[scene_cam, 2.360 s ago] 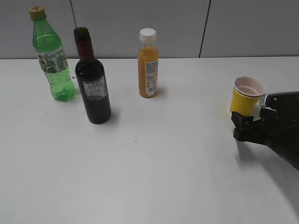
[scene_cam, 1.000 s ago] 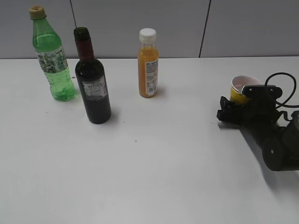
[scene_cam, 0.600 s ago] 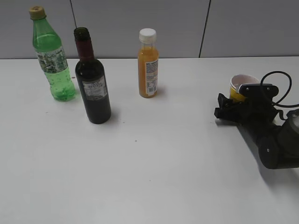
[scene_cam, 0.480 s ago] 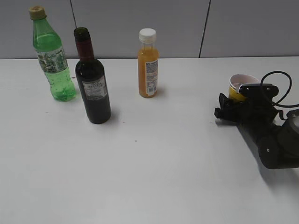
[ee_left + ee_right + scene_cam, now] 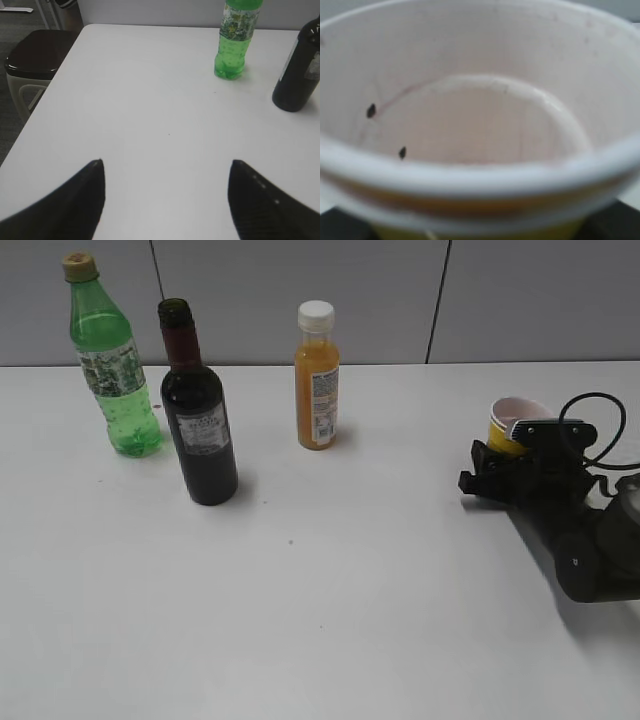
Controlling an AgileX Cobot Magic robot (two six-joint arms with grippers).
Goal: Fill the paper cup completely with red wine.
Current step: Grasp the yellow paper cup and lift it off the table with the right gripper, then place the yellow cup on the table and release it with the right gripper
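Step in hand: the right gripper (image 5: 500, 465) is taking hold of the paper cup (image 5: 512, 426) at the far right of the surface (image 5: 350, 590); no pouring is under way.
Cup: it is standing upright and empty, showing only a faint pinkish ring and two dark specks inside in the right wrist view.
Right fingers: they are sitting low around the cup's base; they are already pinching it.
Left gripper (image 5: 165, 190): it is hovering over the near left of the surface with its fingers spread wide, holding nothing.
Red wine: it is sitting in the dark bottle (image 5: 198, 415) at the far left, uncapped, between the green bottle (image 5: 112, 360) and the orange juice bottle (image 5: 317, 378), well apart from the cup.
Next move: probably keeping a firm but gentle grip on the cup, which likely crushes easily, while the left arm goes for the wine bottle.
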